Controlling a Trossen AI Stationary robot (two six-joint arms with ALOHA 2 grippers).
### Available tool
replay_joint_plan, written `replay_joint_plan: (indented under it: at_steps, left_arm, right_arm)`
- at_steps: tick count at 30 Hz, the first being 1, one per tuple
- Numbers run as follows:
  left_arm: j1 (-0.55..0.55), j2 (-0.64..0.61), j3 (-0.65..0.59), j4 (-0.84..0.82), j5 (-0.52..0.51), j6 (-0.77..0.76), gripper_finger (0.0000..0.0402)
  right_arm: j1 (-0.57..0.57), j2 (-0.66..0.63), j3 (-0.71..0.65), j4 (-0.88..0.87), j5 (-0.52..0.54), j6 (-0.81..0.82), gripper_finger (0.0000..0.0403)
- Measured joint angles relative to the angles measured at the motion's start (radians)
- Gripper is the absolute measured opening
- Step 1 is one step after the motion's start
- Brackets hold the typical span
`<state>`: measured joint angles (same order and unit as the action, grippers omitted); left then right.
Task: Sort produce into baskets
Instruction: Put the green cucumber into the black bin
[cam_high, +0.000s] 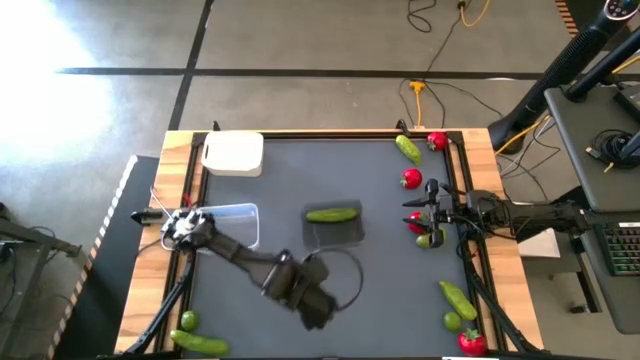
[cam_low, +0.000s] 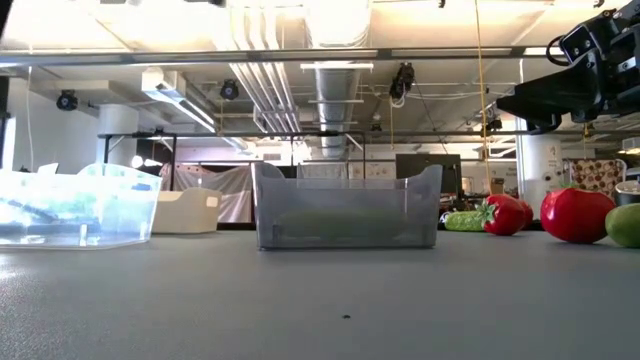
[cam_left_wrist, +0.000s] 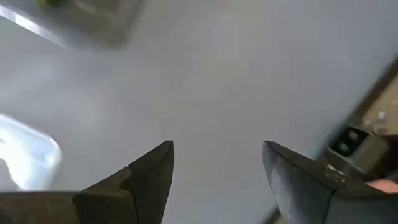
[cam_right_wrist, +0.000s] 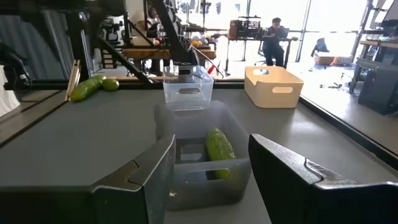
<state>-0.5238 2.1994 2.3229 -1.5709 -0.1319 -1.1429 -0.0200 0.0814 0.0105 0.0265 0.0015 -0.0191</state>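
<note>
Matting, dark grey, is covering the counter (cam_high: 380, 240) inside a pale wood frame, with grey concrete floor and black seam lines lying around it. A cucumber (cam_high: 332, 214) is lying in the smoky-grey basket (cam_high: 333, 227) at mid-counter; the clear basket (cam_high: 232, 222) and white basket (cam_high: 233, 154) are sitting leftward. The left hand (cam_high: 312, 308) is hovering spread near the front edge. The right hand (cam_high: 412, 213) is hanging spread among red fruits (cam_high: 411, 179) and limes (cam_high: 430, 239). Ceiling ducts (cam_low: 338, 60) are running overhead.

Open-plan lab: exposed ceiling ducts (cam_low: 335, 60), concrete floor (cam_high: 300, 40), seated person (cam_right_wrist: 275, 31).
</note>
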Motion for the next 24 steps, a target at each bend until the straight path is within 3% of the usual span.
replay_joint_plan:
  at_steps: [11,14,21,24]
  left_arm:
    - [-0.191,0.0,-0.11,0.0,0.279,-0.41,0.0228]
    - [-0.24,0.0,-0.171,0.004,0.349,-0.441,0.0228]
    - [-0.333,0.0,-0.297,0.072,0.65,-0.447,0.0228]
    - [-0.357,0.0,-0.317,0.069,0.665,-0.458,0.0228]
  right_arm:
    - [0.0,0.0,0.0,0.0,0.0,0.0,0.0196]
    - [0.0,0.0,0.0,0.0,0.001,0.0,0.0196]
    - [0.0,0.0,0.0,0.0,0.001,0.0,0.0196]
    - [0.0,0.0,0.0,0.0,0.001,0.0,0.0196]
